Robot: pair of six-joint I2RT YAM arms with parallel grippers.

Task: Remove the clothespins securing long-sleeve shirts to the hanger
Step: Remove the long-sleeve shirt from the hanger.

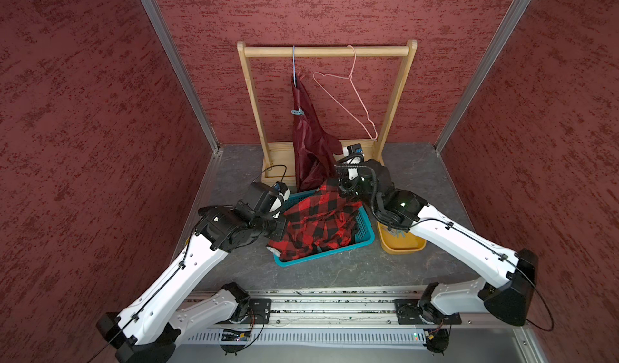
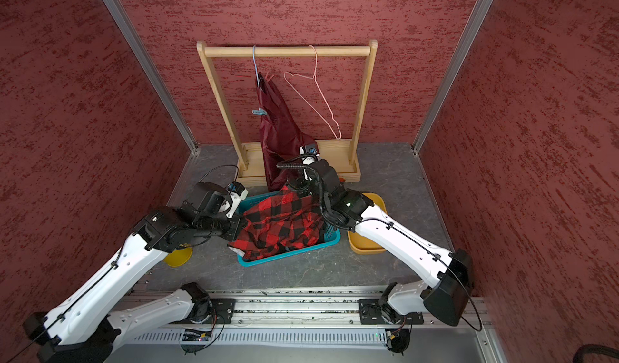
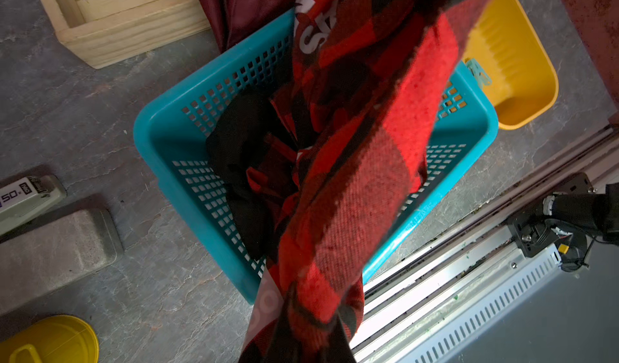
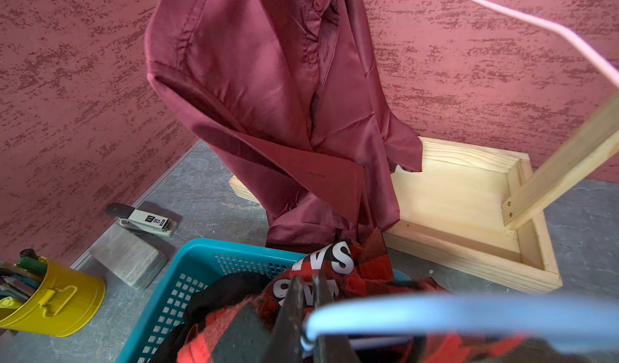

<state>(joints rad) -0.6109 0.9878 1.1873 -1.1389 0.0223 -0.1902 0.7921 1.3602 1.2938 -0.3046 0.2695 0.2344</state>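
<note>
Hanging from the wooden rack (image 1: pixel 326 51) at the back, the maroon satin shirt (image 1: pixel 310 143) sits on a blue hanger (image 1: pixel 293 63). One teal clothespin (image 1: pixel 297 112) is clipped on the shirt's left edge, some way below the collar. A pink wire hanger (image 1: pixel 348 93) hangs on the same bar.

In front of the rack, the plaid shirt (image 1: pixel 318 220) lies heaped over the teal basket (image 1: pixel 363 230). The black shirt (image 3: pixel 234 143) is under it, inside the basket.

The right gripper (image 4: pixel 305 287) has its fingers pressed together on the end of a light-blue hanger (image 4: pixel 435 314), which lies across the plaid shirt.

The left gripper (image 1: pixel 280 233) is at the left side of the plaid shirt. Its fingers do not show in the left wrist view, but the plaid cloth gathers into a tight bunch just where they are, so they are closed on this cloth.

A second clothespin (image 3: pixel 479 73), pale teal, is at the basket's rim, in the yellow tray (image 3: pixel 522 60). It is not clipped to the rim but lies in the tray.
</note>
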